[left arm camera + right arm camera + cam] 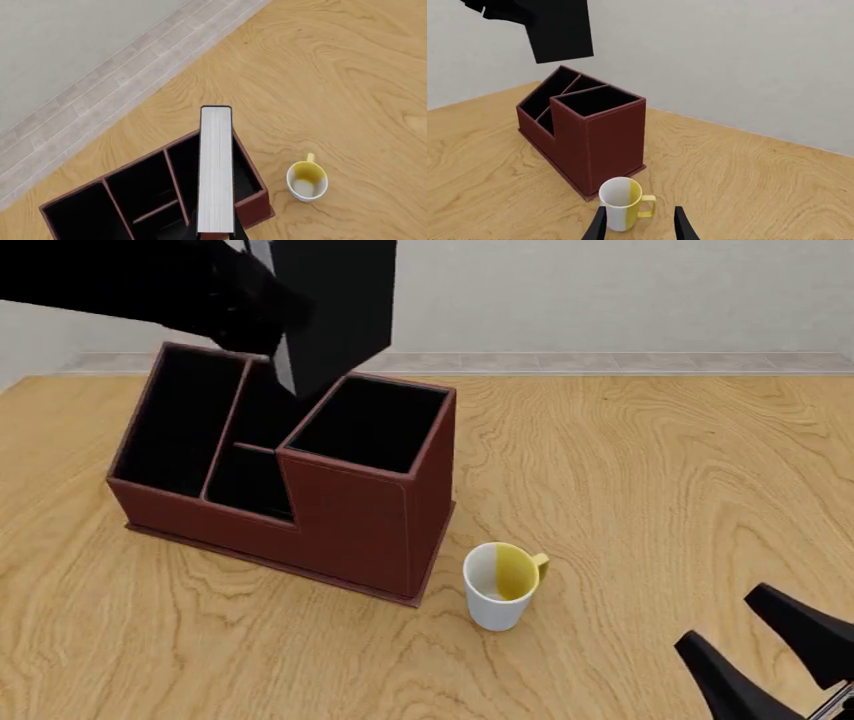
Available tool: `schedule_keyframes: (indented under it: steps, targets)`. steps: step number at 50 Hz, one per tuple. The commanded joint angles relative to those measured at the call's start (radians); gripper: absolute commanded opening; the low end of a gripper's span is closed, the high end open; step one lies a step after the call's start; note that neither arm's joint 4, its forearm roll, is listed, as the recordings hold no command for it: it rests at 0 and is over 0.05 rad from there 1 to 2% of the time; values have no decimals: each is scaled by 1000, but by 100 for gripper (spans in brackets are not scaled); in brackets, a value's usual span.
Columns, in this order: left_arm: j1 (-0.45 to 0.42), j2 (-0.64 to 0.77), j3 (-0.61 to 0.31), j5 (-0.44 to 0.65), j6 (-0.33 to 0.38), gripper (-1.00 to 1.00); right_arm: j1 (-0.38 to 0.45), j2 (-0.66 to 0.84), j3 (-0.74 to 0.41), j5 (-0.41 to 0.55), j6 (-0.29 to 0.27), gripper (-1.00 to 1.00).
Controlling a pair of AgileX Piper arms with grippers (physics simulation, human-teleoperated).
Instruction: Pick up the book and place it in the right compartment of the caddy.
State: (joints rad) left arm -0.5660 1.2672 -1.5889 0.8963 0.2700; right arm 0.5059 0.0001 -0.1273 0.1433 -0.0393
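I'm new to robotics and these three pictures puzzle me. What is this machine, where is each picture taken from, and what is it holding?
These are simulator renders of two robot arms at a wooden table. One picture is from a fixed camera behind the arms; the other two are from cameras on each wrist. On the table stand a red-brown caddy and a white-and-yellow mug. The left gripper holds a black book in the air above the caddy; the left wrist view looks down its white page edge. The right gripper is open and holds nothing, near the mug.
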Motion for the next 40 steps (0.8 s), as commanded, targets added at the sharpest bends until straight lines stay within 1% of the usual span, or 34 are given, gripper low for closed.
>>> schedule_keyframes:
  steps: [1, 15, 26, 40]
  targets:
    - [8, 96, -67, -34, 34, -100, -2, 0, 8, -3, 1, 100]
    - [4, 176, -59, -109, 16, -100, -20, 0, 19, -3, 2, 100]
    - [4, 221, -62, -153, -2, -100, -21, 0, 27, 0, -10, 100]
    - [10, 232, 16, -222, -20, -100, -17, 2, 52, -10, -13, 100]
